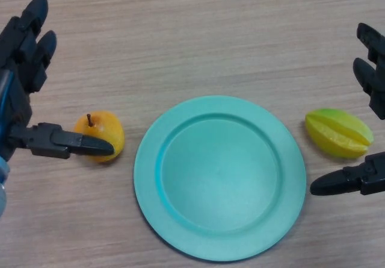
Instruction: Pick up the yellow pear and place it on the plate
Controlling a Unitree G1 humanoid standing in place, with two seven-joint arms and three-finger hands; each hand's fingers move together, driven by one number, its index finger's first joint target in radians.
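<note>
Reaching with the left hand point(30, 99) spread open, empty — its thumb could nudge the yellow pear point(101, 132) rolling toward the plate point(150, 177)

Table point(198, 33): pale wood grain, matt. Plate point(219, 244) at centre: smooth teal plastic, satin, soft sheen. Pear point(103, 126) at 9 o'clock: smooth, glossy yellow-orange skin. Ridged fruit point(337, 132) at 3 o'clock: waxy, plastic-looking. Both hands point(24, 51) point(367, 177): matt black plastic.
</note>
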